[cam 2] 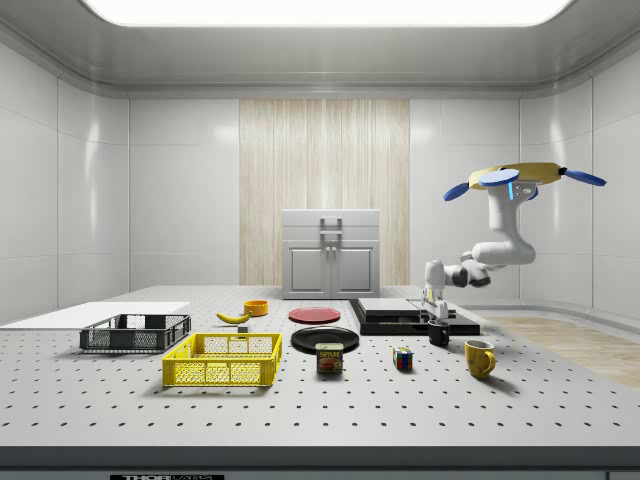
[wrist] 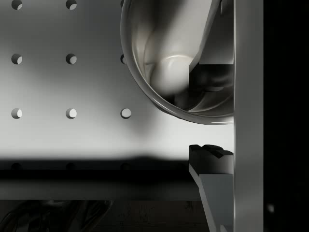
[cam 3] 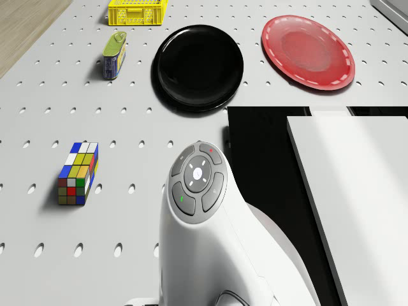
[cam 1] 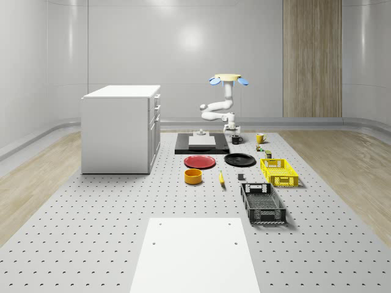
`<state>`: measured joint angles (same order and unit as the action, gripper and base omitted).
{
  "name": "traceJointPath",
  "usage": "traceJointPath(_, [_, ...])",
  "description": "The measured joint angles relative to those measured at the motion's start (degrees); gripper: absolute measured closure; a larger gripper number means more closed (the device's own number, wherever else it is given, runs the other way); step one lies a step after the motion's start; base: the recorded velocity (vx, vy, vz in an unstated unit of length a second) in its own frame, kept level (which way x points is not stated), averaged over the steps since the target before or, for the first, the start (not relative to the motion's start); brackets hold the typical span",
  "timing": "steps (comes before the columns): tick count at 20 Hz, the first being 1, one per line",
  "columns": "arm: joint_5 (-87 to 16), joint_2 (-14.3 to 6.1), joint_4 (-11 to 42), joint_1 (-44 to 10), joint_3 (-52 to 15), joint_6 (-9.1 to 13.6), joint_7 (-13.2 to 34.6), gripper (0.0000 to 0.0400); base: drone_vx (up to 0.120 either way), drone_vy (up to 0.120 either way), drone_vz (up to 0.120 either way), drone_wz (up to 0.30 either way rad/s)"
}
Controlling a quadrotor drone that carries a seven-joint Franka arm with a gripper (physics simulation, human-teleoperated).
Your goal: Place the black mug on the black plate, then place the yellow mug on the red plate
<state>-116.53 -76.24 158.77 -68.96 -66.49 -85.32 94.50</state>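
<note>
Black mug (wrist: pixel 178 63) was glossy, upright, silvery inside, on the table (cam 1: pixel 91 213) beside the black platform (cam 1: pixel 183 146). Gripper (wrist: pixel 207 104) straddled its rim, one finger (wrist: pixel 212 34) inside and one (wrist: pixel 212 164) outside, partly open, not clamped. Drone (cam 2: pixel 520 178) hovered above the platform's far end. Can (cam 2: pixel 329 357) at the black plate's (cam 2: pixel 325 339) 6 o'clock in the side view read "SPAM".

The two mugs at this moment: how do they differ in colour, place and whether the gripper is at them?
The black mug is dark, the yellow mug bright. The black mug stands close beside the black slab with the gripper right above it; the yellow mug stands apart on the open table, no gripper near it. Both are upright on the table, neither on a plate yet.
</note>
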Motion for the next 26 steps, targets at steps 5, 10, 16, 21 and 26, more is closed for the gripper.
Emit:
traceJointPath(5, [0.2,-0.5,0.0,-0.2,-0.1,-0.4,0.2,0.028,0.0,0.0,0.0,0.0])
traceJointPath(10, [0.7,-0.9,0.0,-0.4,-0.4,-0.7,0.4,0.0287,0.0,0.0,0.0,0.0])
traceJointPath(16, [4.1,-1.3,1.1,-0.5,-3.9,0.5,1.0,0.0289,0.0,0.0,0.04,0.0])
traceJointPath(21, [7.1,-1.7,1.7,-0.8,-6.9,1.3,1.5,0.029,0.0,0.0,0.12,0.0])
traceJointPath(26, [8.6,-2.3,2.0,-1.1,-8.3,1.2,1.9,0.029,0.088,0.0,0.12,0.0])
